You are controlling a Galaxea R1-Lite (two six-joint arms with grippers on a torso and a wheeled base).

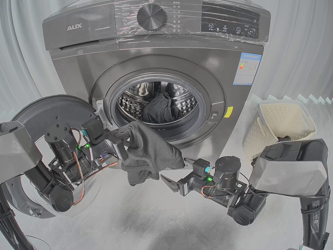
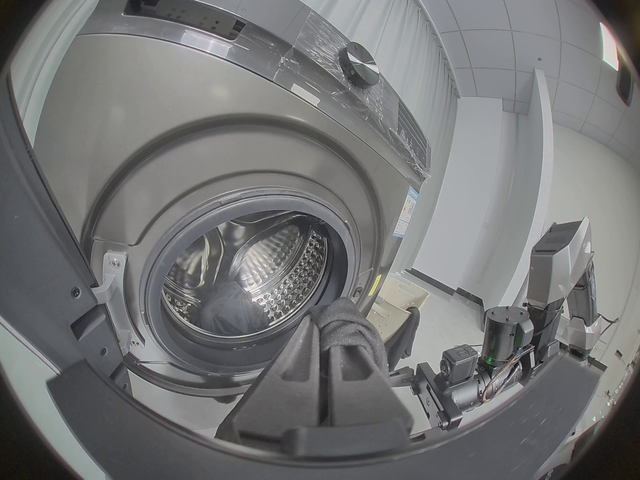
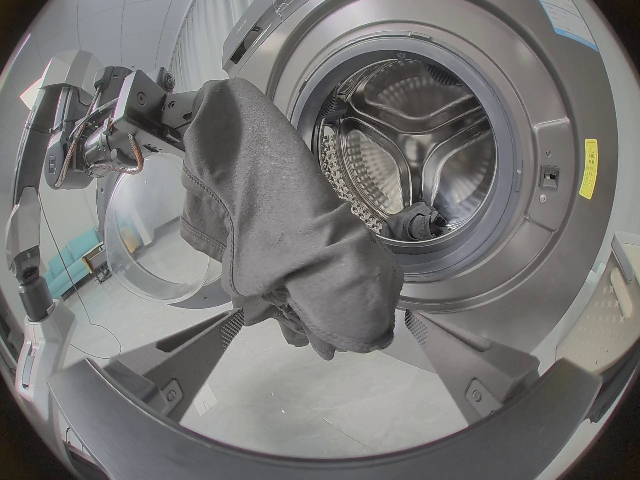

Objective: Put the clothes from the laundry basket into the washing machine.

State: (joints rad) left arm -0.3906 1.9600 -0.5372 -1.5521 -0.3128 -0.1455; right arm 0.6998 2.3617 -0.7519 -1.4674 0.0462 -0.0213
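Black cloth garment (image 1: 152, 150) hangs clamped in left gripper (image 1: 122, 146); right gripper (image 1: 178, 173) gapes just beneath; head view catches cream perforated plastic basket (image 1: 256, 136), far right.

The head camera looks forward and down at the grey front-loading washing machine (image 1: 156, 63). Each wrist camera sits close behind its jaws, facing the perforated steel drum (image 2: 293, 261) beyond them, which all three views share.

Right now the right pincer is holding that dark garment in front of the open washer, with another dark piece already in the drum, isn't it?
Wrong pincer: in the head view the left pincer holds the dark garment; the right pincer is open below it. The washer is open, and another dark piece lies in its drum.
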